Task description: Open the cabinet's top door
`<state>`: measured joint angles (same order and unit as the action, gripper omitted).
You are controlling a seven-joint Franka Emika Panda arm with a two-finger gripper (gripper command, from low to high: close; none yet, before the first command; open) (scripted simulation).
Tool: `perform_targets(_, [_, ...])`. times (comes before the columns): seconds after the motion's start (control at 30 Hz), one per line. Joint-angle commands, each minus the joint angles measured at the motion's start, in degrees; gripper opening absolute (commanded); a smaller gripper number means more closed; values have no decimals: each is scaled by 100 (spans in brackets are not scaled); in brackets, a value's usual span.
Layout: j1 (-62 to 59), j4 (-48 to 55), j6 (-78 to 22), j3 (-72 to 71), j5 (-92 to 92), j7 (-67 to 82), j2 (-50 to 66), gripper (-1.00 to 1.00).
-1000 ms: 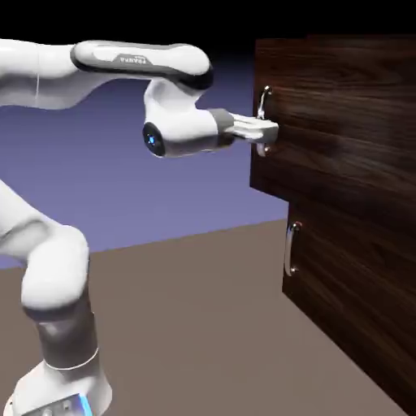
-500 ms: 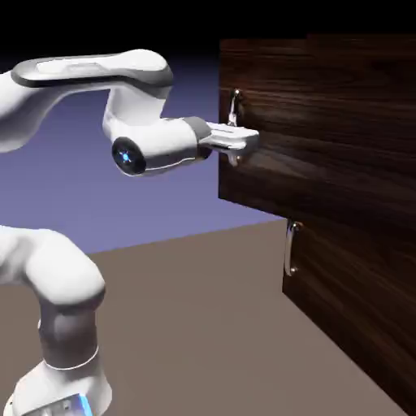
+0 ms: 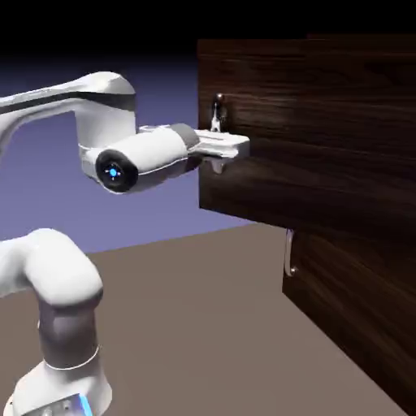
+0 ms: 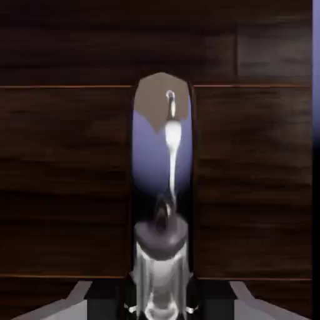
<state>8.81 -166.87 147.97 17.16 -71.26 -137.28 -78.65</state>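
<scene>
While the claw (image 3: pixel 234 148) grips, it hides the handle's (image 3: pixel 217 112) middle part.

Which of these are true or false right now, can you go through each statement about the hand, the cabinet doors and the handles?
1. The hand is shut on the top door's handle. True.
2. The top door is flush with the cabinet. False: it stands swung outward.
3. The lower door is open. False: it sits closed.
4. The lower handle is untouched. True.
</scene>
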Motion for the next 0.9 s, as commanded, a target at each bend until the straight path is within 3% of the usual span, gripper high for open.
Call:
perform_targets(0.0, [-131, -18, -256, 149, 237, -108, -97, -100])
perform_targets(0.43, [-919, 861, -3496, 2582, 2760, -632, -327, -100])
perform_targets(0.87, [560, 3449, -6351, 4564, 4223, -830, 122, -100])
